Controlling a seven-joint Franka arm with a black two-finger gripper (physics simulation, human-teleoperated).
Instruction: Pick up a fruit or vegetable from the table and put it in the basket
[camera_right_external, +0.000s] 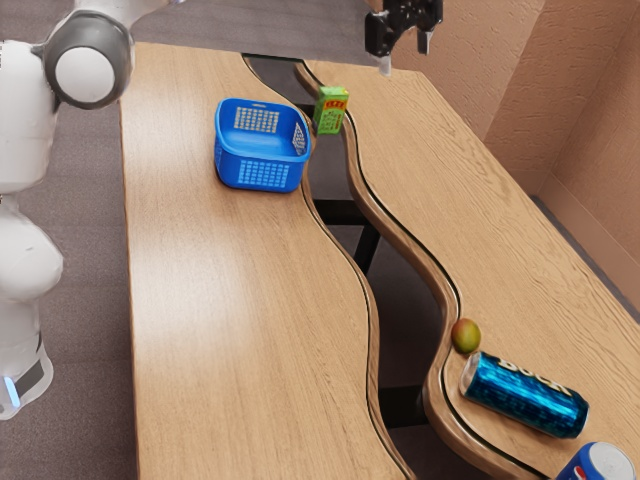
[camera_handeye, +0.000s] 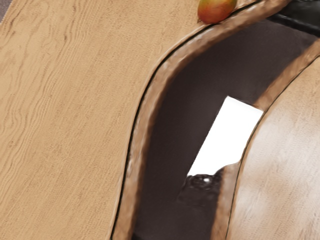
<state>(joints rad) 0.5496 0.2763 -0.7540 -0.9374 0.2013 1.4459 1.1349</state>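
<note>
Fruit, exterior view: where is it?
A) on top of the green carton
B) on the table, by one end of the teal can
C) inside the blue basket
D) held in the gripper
B: the fruit sits on the table near its curved inner edge, right by one end of the teal can.

Indoor room, home or office unclear, rough tan walls (camera_right_external: 580, 130) meeting in a corner, grey floor (camera_right_external: 85, 390), wavy-edged wooden worktop (camera_right_external: 230, 300)
</note>
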